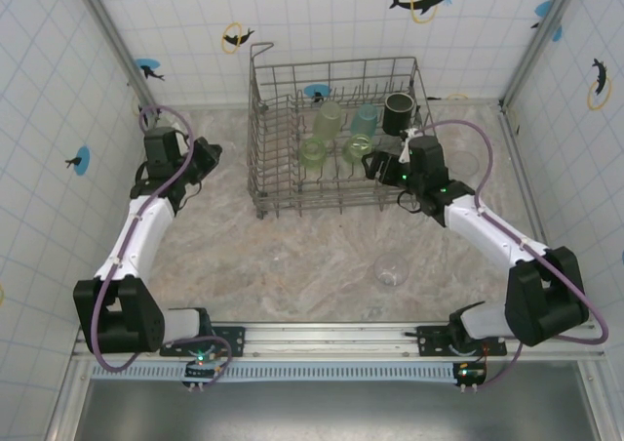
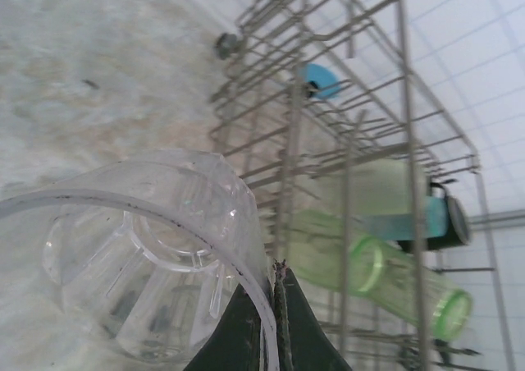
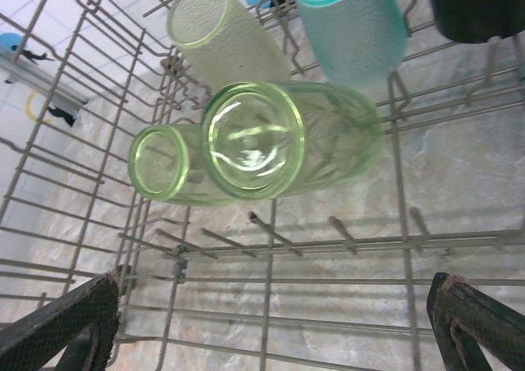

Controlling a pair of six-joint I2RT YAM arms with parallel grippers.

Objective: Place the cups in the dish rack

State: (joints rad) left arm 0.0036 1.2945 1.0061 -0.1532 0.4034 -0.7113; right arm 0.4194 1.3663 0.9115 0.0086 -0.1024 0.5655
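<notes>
Left of dish rack (image 1: 336, 139), over marbled surface (image 1: 273, 256): left end effector (image 1: 203, 160) clamped tight on rim of clear glass (image 2: 148, 248), glass tilted, mouth toward wrist camera; right end effector (image 1: 382, 165) over rack's near right part, fingers (image 3: 70, 326) spread wide apart; inside rack, two green tumblers (image 3: 279, 141) on their sides among tines, pale green tumbler (image 3: 225, 34) and teal cup (image 3: 353, 22) beyond them, black mug (image 1: 398, 112) far right; second clear glass (image 1: 391, 268) upright on surface, near side of rack, well apart.
</notes>
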